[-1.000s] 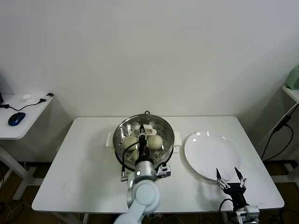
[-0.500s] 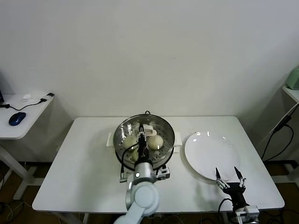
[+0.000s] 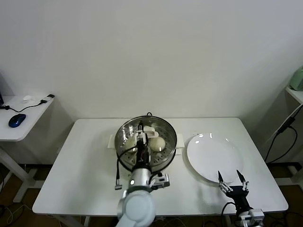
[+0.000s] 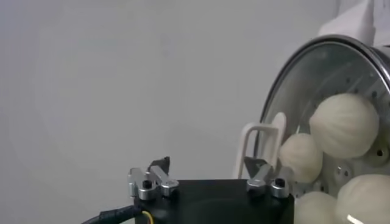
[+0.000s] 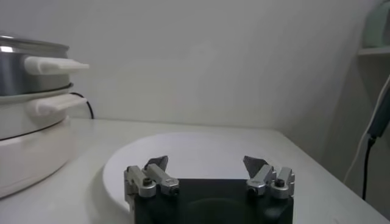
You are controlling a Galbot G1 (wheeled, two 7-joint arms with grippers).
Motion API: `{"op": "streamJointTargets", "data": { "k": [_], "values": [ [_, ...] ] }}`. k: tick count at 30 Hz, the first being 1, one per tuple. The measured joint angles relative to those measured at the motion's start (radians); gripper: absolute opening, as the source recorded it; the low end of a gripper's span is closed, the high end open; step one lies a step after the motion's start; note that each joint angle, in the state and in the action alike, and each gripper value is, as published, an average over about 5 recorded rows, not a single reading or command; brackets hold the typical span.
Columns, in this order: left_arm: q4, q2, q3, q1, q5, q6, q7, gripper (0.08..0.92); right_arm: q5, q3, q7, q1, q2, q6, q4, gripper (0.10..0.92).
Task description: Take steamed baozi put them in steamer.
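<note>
The steamer (image 3: 124, 132) is a shiny steel pot on a white base, mid-table. Several pale steamed baozi lie on its perforated tray; two show in the head view (image 3: 131, 141) (image 3: 159, 143). My left gripper (image 3: 141, 138) hangs over the pot's near half, open and empty. In the left wrist view the left gripper (image 4: 207, 164) is spread wide, with the baozi (image 4: 344, 125) (image 4: 301, 155) off to one side inside the steamer rim (image 4: 304, 61), apart from the fingers. My right gripper (image 3: 232, 178) (image 5: 207, 161) waits open at the front edge of the plate.
A bare white plate (image 3: 213, 153) (image 5: 201, 146) lies right of the steamer. The steamer's white handles (image 5: 58, 64) stick out sideways. A side table with a blue mouse (image 3: 16, 120) stands far left. A cable (image 3: 284, 137) hangs at the right.
My left gripper went from shut to open over the steamer, and its wrist drew back toward the table's front edge. The right arm stayed put.
</note>
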Motion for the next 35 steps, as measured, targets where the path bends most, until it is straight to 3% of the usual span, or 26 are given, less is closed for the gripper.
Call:
{"op": "streamJointTargets", "data": {
  "k": [7,14,20,27,35],
  "values": [
    [-0.108,0.051,-0.121,0.087,-0.23,-0.115,-0.096,0.822,0.003,0.001,-0.011,0.003,0.006,0.01,0.008,0.823],
    [-0.151,0.1,-0.43,0.189,-0.671,-0.283,-0.175,0.823,0.002,-0.002,-0.029,-0.001,0.011,0.013,0.016,0.823],
    [-0.094,0.161,-0.652,0.282,-1.071,-0.425,-0.196,0.823,0.002,-0.008,-0.047,-0.007,0.014,0.02,0.009,0.823],
    [0.025,0.183,-0.739,0.343,-1.407,-0.575,-0.207,0.823,-0.002,-0.015,-0.056,-0.009,0.02,0.021,0.002,0.823],
    [0.099,0.186,-0.763,0.377,-1.578,-0.661,-0.212,0.823,-0.006,-0.013,-0.059,-0.015,0.019,0.022,0.003,0.823]
  ]
}}
